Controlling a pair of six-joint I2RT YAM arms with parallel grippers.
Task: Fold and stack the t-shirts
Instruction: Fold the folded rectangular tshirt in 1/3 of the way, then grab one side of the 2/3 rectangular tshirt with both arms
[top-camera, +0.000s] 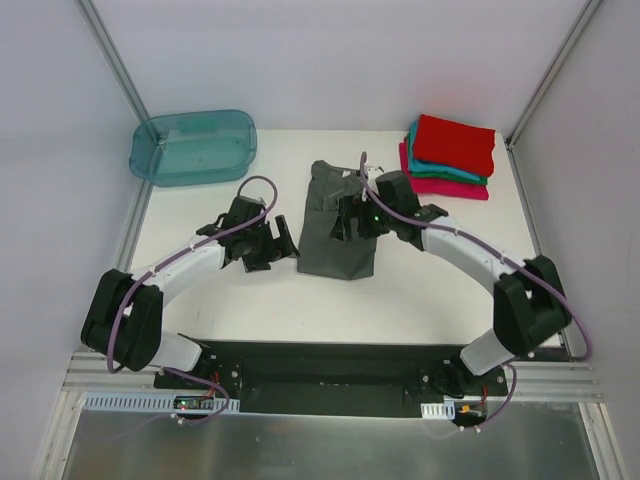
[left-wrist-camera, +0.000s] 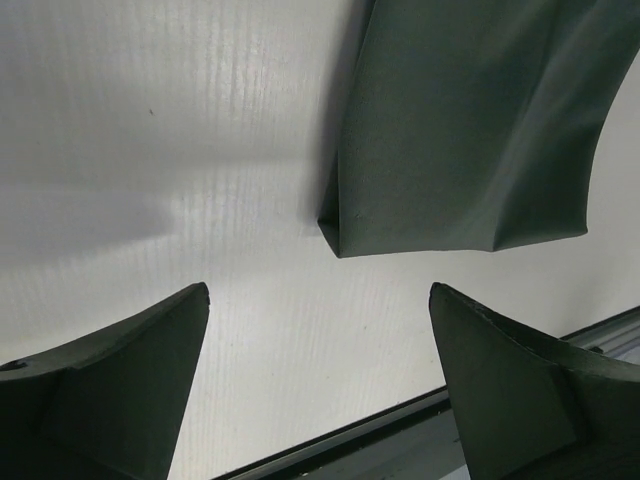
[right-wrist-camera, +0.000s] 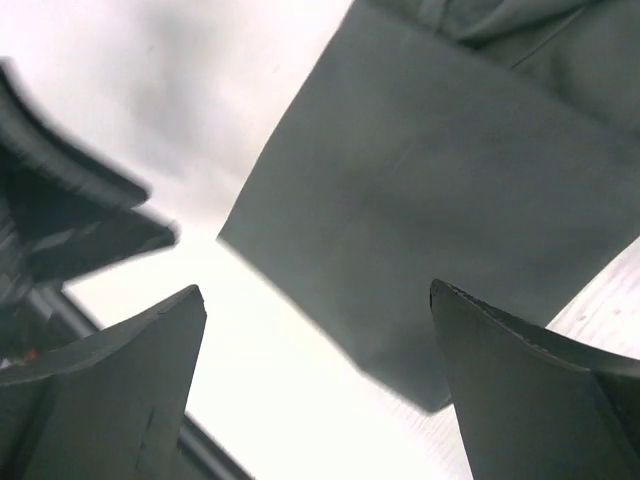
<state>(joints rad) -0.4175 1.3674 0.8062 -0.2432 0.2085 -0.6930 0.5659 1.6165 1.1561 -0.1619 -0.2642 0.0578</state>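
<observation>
A dark grey t-shirt lies folded into a long strip in the middle of the table. My left gripper hovers open just left of its near-left corner, touching nothing. In the left wrist view that t-shirt corner lies beyond the open left gripper. My right gripper hangs open above the strip. In the right wrist view the grey t-shirt lies below the open right gripper, which holds nothing. Folded t-shirts are stacked at the back right: red on teal on magenta.
A translucent teal tub stands at the back left corner. The table's black front edge runs close below the left gripper. The left gripper's dark body shows blurred at the left of the right wrist view.
</observation>
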